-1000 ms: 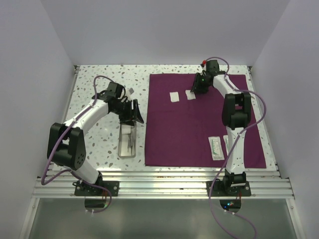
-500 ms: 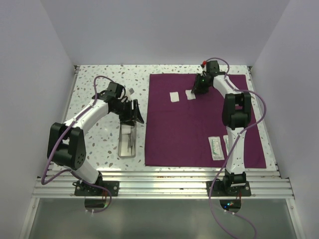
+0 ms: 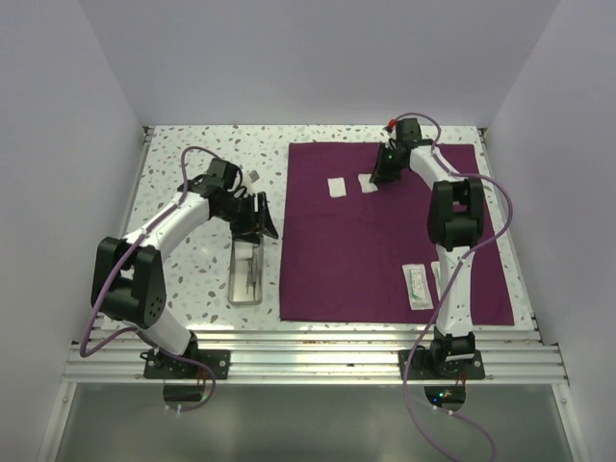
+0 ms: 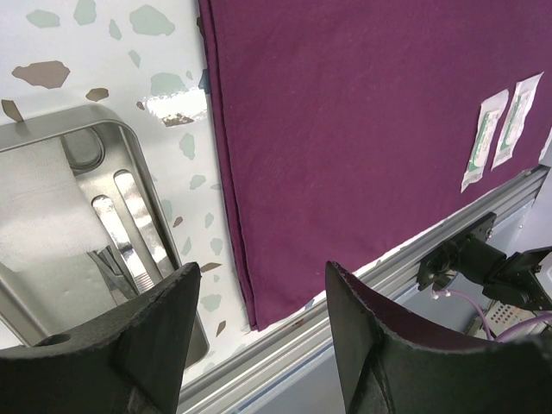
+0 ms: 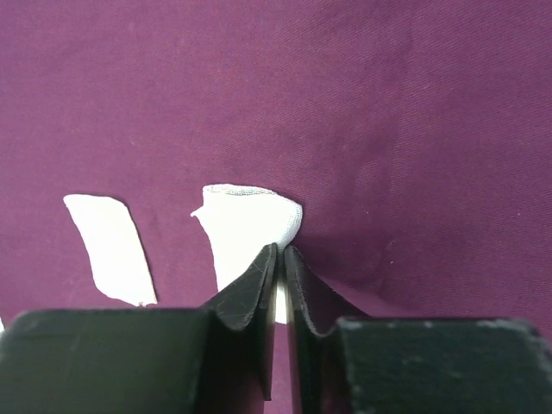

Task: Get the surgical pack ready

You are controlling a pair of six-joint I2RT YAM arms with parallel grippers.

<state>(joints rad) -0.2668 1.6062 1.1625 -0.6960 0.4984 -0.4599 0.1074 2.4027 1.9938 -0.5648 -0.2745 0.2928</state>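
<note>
The dark magenta cloth [image 3: 385, 241] lies flat on the right half of the table. Two white gauze squares [image 3: 337, 188] rest near its far edge. My right gripper [image 3: 383, 175] is down on the right one. In the right wrist view its jaws [image 5: 280, 250] are pinched shut on the puckered edge of that gauze square [image 5: 246, 220], and the other square [image 5: 108, 246] lies apart to the left. My left gripper [image 4: 263, 272] hangs open and empty over the steel tray [image 4: 52, 128], which holds thin metal instruments [image 4: 129, 224] and white gauze [image 4: 34, 216].
Two sealed packets [image 3: 418, 286] lie on the cloth's near right part, beside the right arm. The tray [image 3: 234, 289] sits on speckled tabletop just left of the cloth's edge. An aluminium rail [image 3: 308, 351] runs along the near edge. White walls close in three sides.
The right gripper's jaws have closed onto the right gauze square, bunching its edge. The left arm and gripper have not moved.
</note>
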